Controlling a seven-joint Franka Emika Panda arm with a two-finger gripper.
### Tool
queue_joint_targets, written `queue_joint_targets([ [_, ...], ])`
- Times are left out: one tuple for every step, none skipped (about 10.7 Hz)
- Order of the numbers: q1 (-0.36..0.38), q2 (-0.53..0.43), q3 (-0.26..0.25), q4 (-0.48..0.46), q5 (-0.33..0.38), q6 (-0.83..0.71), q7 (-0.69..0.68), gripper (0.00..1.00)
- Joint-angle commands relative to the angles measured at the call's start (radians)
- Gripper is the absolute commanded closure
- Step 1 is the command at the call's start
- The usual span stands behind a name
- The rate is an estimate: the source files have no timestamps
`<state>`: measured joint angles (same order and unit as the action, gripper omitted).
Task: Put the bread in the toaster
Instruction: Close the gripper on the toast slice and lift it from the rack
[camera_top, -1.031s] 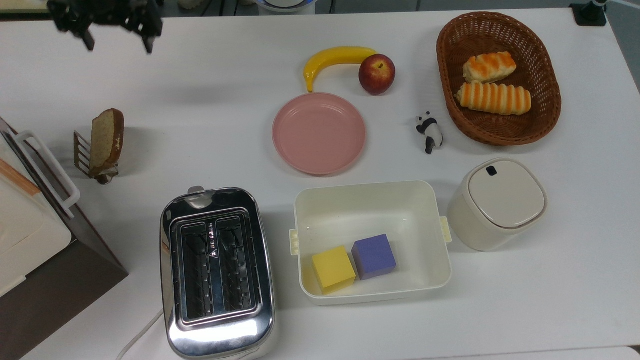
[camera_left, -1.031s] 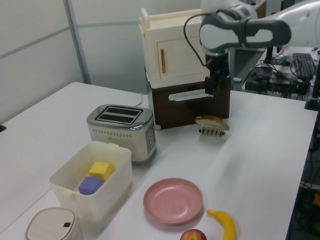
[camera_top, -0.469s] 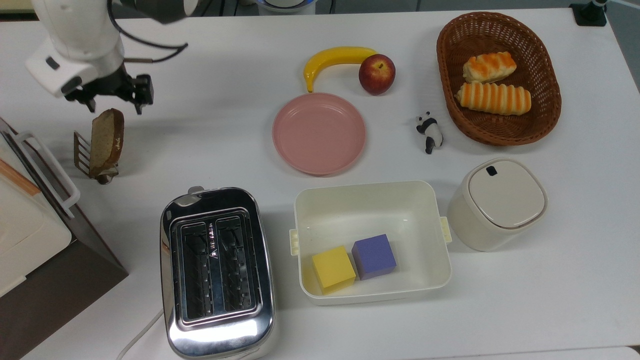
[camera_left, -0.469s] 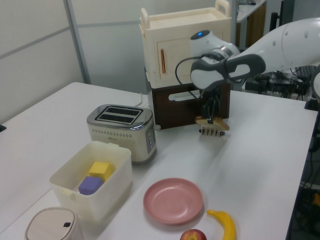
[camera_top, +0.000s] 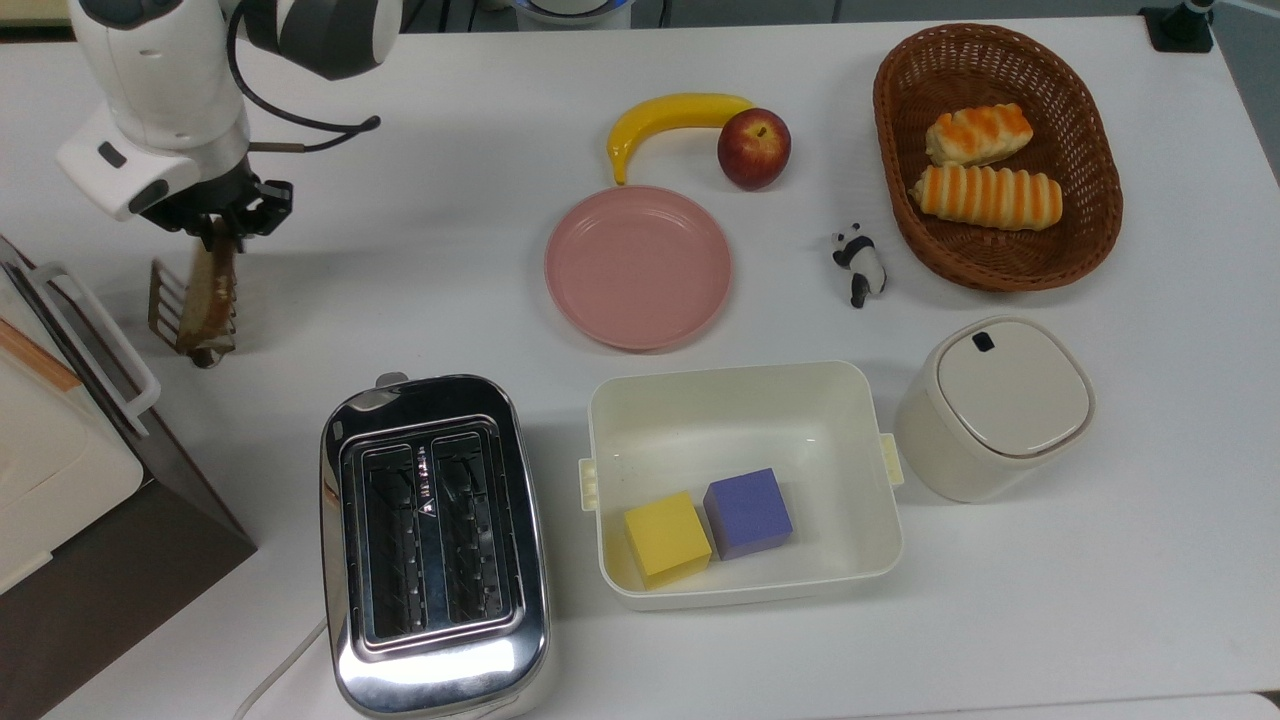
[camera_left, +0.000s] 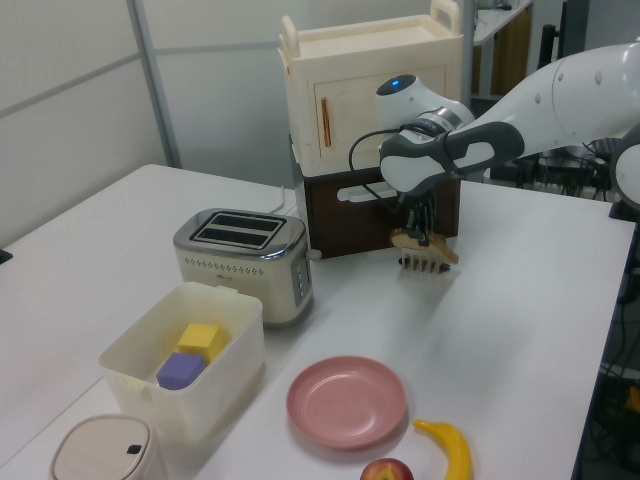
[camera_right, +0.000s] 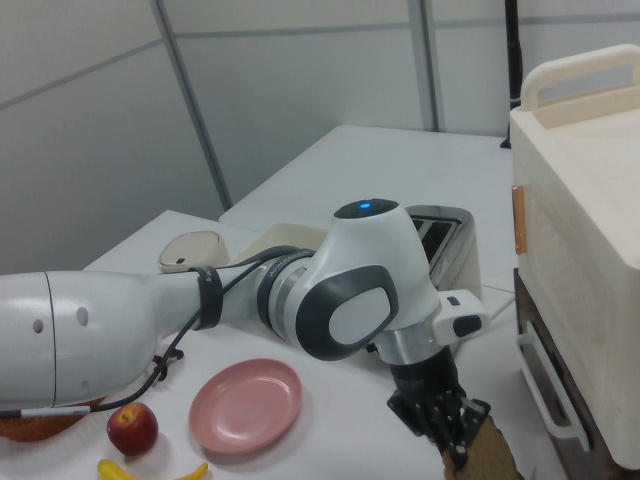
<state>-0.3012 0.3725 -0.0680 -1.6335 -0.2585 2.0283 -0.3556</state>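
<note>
The bread (camera_top: 213, 290), a thin brown-crusted slice, stands on edge in a small wire rack (camera_top: 168, 312) near the top view's left edge. My gripper (camera_top: 222, 232) points down over the slice's top, its fingers closed in on the crust. In the left view the gripper (camera_left: 422, 232) sits on the bread (camera_left: 427, 244) in front of the cabinet. The right view shows the gripper (camera_right: 455, 445) touching the bread (camera_right: 492, 456). The chrome two-slot toaster (camera_top: 432, 545) stands with empty slots below the rack in the top view, also seen as the toaster (camera_left: 240, 255) in the left view.
A cream and brown cabinet (camera_top: 60, 470) crowds the rack's left. A pink plate (camera_top: 638, 266), banana (camera_top: 670, 115), apple (camera_top: 753, 148) and panda figure (camera_top: 859, 263) lie mid-table. A white bin (camera_top: 745, 400) holds two blocks beside the toaster. A basket (camera_top: 1098, 190) and lidded canister (camera_top: 990, 405) stand right.
The gripper came down from above the table onto the slice, and its wide-open fingers closed in on the bread's top. The slice now stands more upright in the rack.
</note>
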Motion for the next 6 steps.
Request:
queue_joint_targets([
  [-0.027,-0.026,-0.001,0.020,0.002,0.013,-0.118,0.98],
  [-0.027,-0.036,-0.003,0.035,0.002,0.012,-0.118,0.98],
  [-0.026,-0.041,-0.001,0.061,0.005,0.007,-0.112,0.98],
  [-0.019,-0.050,0.007,0.076,0.010,0.006,-0.109,0.97],
  [-0.009,-0.055,0.013,0.095,0.011,-0.005,-0.108,0.97],
  [0.026,-0.052,0.014,0.118,0.031,-0.010,-0.108,0.97],
])
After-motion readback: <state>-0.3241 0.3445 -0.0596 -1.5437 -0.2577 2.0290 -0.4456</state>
